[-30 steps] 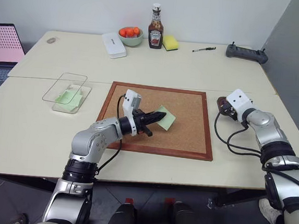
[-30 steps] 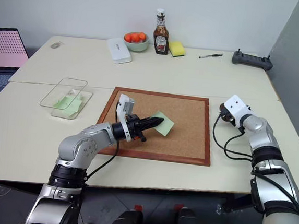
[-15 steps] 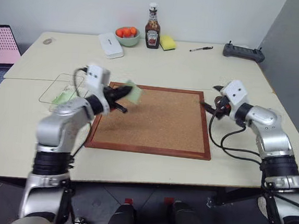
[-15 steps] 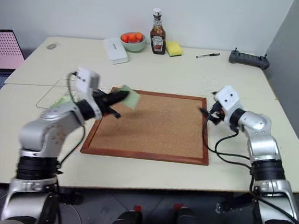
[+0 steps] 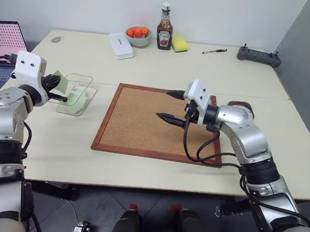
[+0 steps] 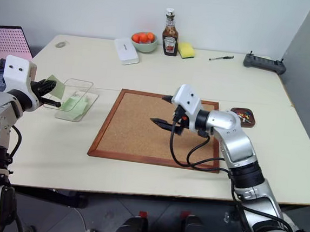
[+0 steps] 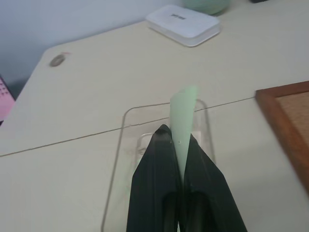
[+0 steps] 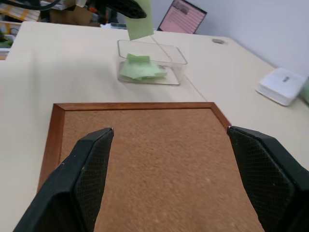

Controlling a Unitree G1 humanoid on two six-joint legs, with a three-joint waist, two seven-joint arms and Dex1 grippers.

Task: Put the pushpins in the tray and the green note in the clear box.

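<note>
A pale green note (image 7: pixel 182 116), thin and square, is pinched edge-on between the closed black fingers of the left end effector (image 6: pixel 44 89) and is held in the air just beside the clear box (image 6: pixel 76 99), on the side away from the corkboard (image 6: pixel 154 128). The slip is seen standing up from the fingertips, slightly curved, its free end rising above the box's near rim. The clear box, a shallow transparent container with rounded corners, is set on the cream surface (image 6: pixel 212 77) just beside the corkboard's left edge, and several more green slips (image 8: pixel 140 67) are seen lying loose inside it.

The right end effector (image 5: pixel 169 105) is held over the corkboard's middle, its two black fingers spread wide and nothing gripped between them. The corkboard's face is shown bare within its reddish wood frame.

The tray (image 6: pixel 243 116), a small dark reddish-brown dish, is placed on the surface just beyond the corkboard's right edge, partly hidden behind the right arm. The pushpins (image 6: pixel 244 115) are gathered inside it as tiny red, yellow and green specks; their number cannot be told.

Well behind the corkboard, a white oblong case (image 6: pixel 126 51), a bowl of orange fruit (image 6: pixel 143 41), a sauce bottle (image 6: pixel 171 26), a yellow sponge (image 6: pixel 186 50), a pen (image 6: pixel 221 58) and a dark controller (image 6: pixel 263 62) are lined along the far edge.
</note>
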